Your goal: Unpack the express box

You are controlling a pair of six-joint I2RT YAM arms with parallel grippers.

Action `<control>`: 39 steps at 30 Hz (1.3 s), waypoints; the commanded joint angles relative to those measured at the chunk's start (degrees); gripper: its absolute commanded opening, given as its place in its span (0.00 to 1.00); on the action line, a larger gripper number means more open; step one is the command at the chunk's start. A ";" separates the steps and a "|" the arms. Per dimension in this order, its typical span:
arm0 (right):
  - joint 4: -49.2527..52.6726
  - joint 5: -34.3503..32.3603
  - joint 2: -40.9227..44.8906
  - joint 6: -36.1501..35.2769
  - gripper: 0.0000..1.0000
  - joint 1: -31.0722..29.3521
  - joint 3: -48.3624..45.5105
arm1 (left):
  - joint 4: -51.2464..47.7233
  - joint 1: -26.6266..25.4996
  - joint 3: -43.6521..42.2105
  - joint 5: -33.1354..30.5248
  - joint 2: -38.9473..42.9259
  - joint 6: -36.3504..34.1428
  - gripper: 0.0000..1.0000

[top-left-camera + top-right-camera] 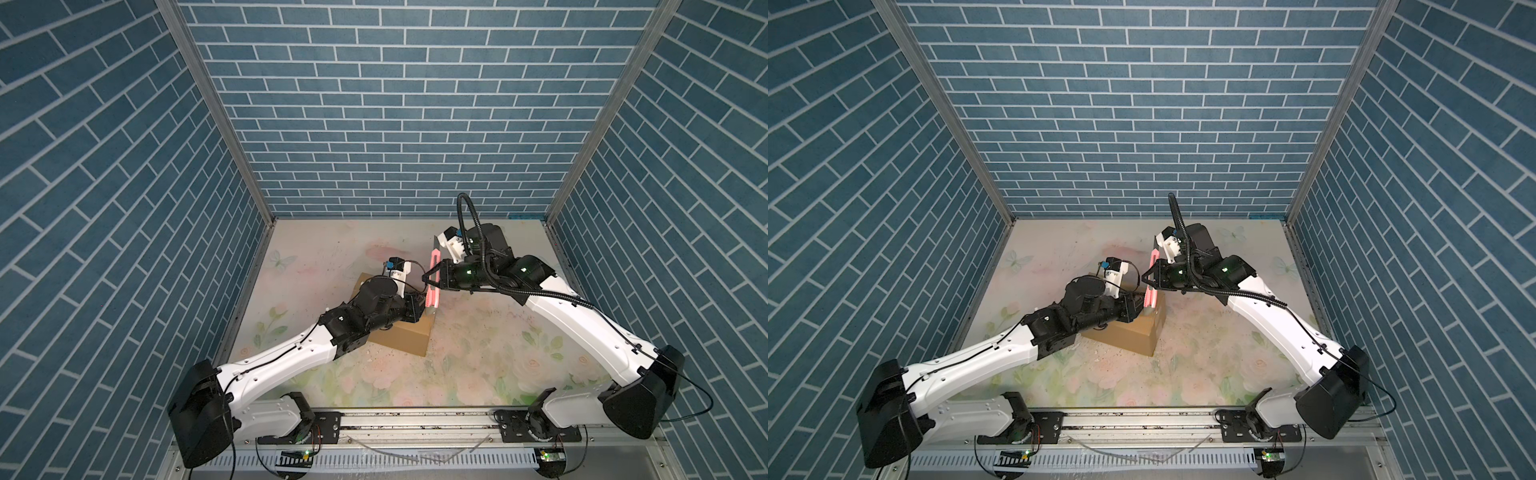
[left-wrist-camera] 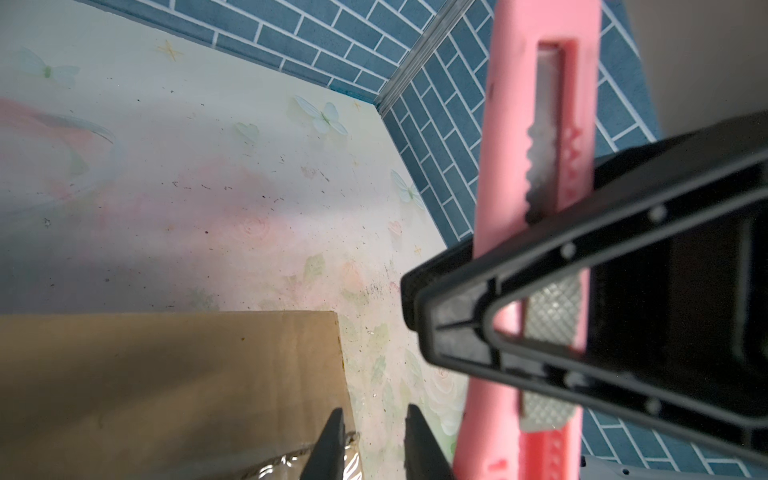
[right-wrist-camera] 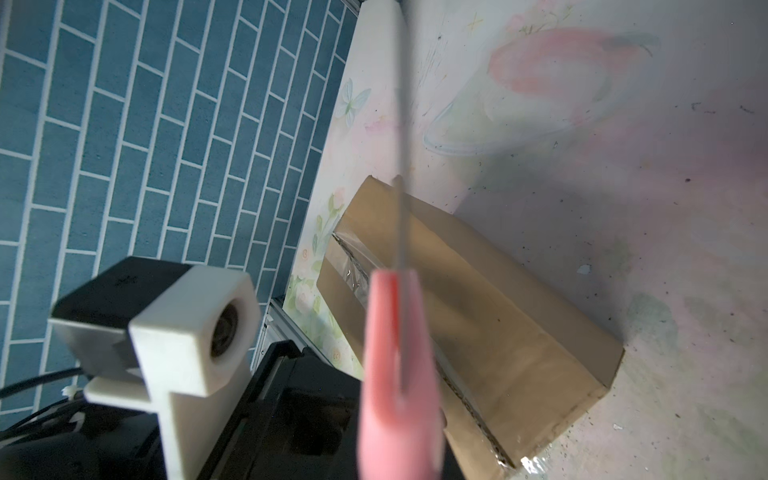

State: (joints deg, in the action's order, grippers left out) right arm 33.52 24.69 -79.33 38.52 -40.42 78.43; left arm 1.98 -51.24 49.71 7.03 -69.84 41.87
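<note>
The express box is a brown carton lying on the flowered table, flaps down, with shiny tape on its end seam. My left arm lies across it. The left gripper hovers at the box's right end. Its fingertips stand a small gap apart with only table showing between them, one tip over the taped corner. My right gripper is shut on a pink utility knife. The knife is held nearly upright just beside the left gripper, with its thin blade extended.
Blue brick-pattern walls close in the back and both sides. A metal rail runs along the front edge. Small crumbs and specks lie around the box. The left wrist camera mount sits close to the knife.
</note>
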 commanded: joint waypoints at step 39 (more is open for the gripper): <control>-9.78 -4.82 -4.81 3.75 0.05 -4.83 1.56 | 5.76 -3.60 10.13 0.80 -8.80 1.10 0.26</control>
State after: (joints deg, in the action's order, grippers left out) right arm 31.29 17.96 -81.91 38.72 -42.50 79.22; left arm -0.91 -52.36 55.42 1.32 -78.50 44.18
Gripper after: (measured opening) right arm 0.166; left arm 0.257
